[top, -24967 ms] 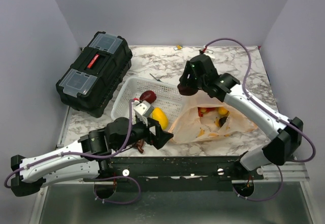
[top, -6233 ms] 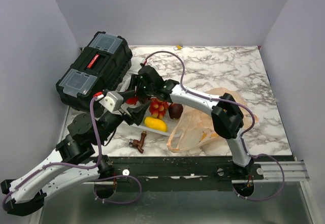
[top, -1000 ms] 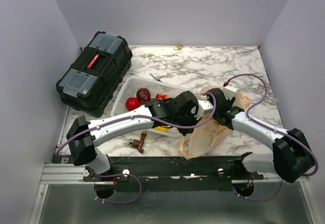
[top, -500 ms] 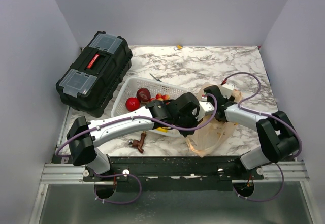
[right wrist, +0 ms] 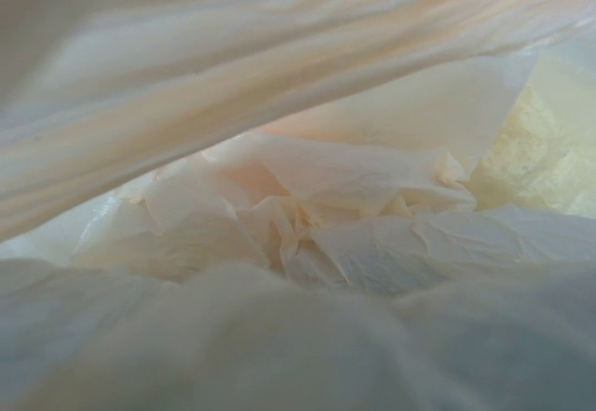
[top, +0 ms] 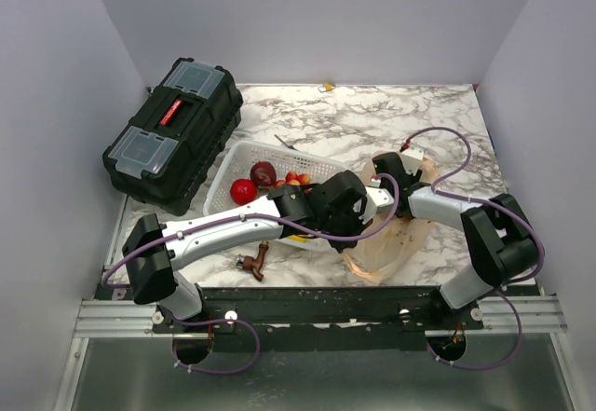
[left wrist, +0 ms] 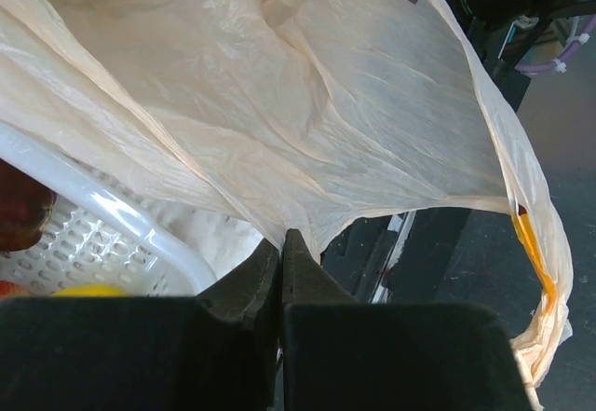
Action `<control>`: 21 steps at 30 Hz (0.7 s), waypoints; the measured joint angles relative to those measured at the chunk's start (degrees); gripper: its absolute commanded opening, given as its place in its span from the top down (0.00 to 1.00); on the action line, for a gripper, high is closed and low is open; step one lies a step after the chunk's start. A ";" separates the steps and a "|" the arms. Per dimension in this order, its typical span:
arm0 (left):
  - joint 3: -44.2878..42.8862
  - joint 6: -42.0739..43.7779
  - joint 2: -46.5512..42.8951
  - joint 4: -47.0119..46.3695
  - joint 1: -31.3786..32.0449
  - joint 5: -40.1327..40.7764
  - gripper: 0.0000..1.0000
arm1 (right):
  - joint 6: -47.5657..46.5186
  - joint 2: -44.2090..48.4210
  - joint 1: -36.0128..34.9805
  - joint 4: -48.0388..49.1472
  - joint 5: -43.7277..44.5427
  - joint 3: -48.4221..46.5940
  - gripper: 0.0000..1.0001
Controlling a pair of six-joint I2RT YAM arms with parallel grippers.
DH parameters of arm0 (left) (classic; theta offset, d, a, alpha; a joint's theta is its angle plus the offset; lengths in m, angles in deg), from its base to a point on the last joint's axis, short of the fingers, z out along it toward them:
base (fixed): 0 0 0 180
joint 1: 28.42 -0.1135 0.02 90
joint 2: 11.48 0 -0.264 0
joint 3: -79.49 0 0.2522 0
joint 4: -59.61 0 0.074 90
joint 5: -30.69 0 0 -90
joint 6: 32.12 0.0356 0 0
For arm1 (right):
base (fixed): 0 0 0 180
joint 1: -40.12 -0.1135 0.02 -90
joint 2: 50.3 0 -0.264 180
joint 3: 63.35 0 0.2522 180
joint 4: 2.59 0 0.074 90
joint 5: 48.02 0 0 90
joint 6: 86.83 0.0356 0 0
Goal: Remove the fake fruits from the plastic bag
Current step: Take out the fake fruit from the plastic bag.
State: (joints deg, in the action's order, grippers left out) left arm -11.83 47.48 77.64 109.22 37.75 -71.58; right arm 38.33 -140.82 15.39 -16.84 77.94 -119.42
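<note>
Soft, even overhead light casts only faint shadows on the marble surface (top: 372, 124), while the right wrist view is a blurred close-up wash of pale plastic bag (right wrist: 298, 187).

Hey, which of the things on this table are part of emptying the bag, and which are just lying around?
Job: plastic bag, pinched by the left gripper; fake fruits in the white basket.
Lying about: black toolbox; brown tap-shaped piece.

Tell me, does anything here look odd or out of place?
Yes. The plastic bag is bunched up between the arms and smothers the right wrist camera, which shows only plastic. The left gripper pinches its edge.
</note>
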 measured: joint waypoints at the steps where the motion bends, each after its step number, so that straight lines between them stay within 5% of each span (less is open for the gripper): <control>1: 0.00 -0.02 0.00 0.00 0.02 0.00 1.00 | -0.17 0.09 0.00 0.00 -0.28 -0.07 0.56; 8: 0.00 0.00 0.00 0.09 0.46 -0.04 1.00 | -1.14 5.55 0.11 -0.50 -2.67 0.31 0.73; 21: 0.00 0.00 0.02 0.22 0.68 0.04 1.00 | -0.17 22.88 0.11 -11.54 -14.16 3.06 0.81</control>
State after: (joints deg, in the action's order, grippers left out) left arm -11.83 47.48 77.67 109.44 38.43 -71.54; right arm 38.16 -117.94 15.50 -28.39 63.78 -116.36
